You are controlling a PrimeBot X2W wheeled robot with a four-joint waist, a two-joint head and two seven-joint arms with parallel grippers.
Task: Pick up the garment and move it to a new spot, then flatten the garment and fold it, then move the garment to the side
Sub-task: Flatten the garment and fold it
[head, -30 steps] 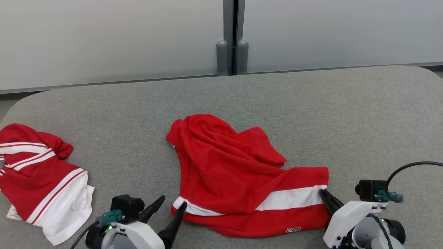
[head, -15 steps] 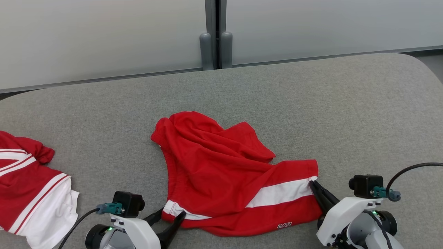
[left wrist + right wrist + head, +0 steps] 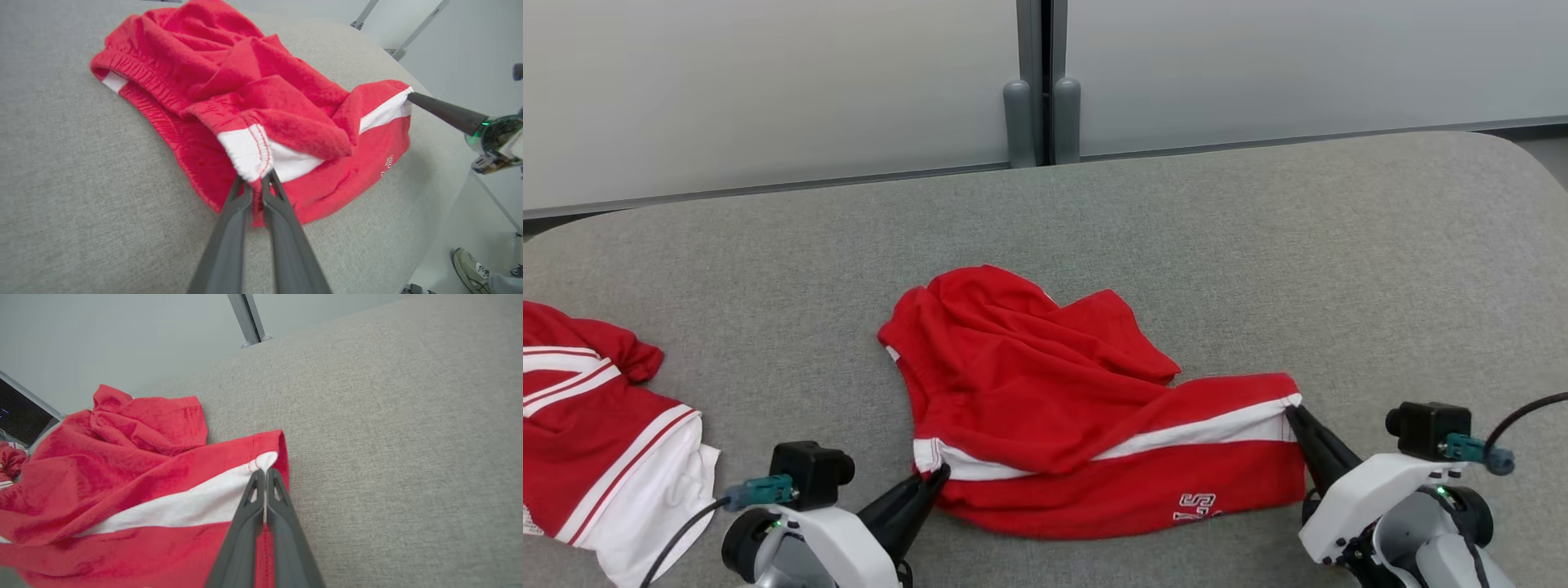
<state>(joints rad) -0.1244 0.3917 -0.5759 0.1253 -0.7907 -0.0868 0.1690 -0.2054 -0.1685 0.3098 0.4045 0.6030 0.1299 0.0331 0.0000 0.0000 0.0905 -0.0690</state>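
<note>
Left gripper (image 3: 935,475) has clamped jaws on the garment (image 3: 1045,392); right gripper (image 3: 1291,412) jaws pinch its corner; second garment (image 3: 596,429) lies left

So the crumpled red fabric shorts with a white stripe (image 3: 1078,408) sit front and middle on the rounded grey cloth-covered table (image 3: 1258,245), with the bunched-up part toward the back left and the flatter part along the front. The left gripper (image 3: 938,474) is pinched onto the front-left corner and the right gripper (image 3: 1290,411) onto the right-hand corner. A second red-and-white striped garment (image 3: 596,433) lies well apart at the table's left edge, and pale wall panels (image 3: 768,82) stand behind the table.
</note>
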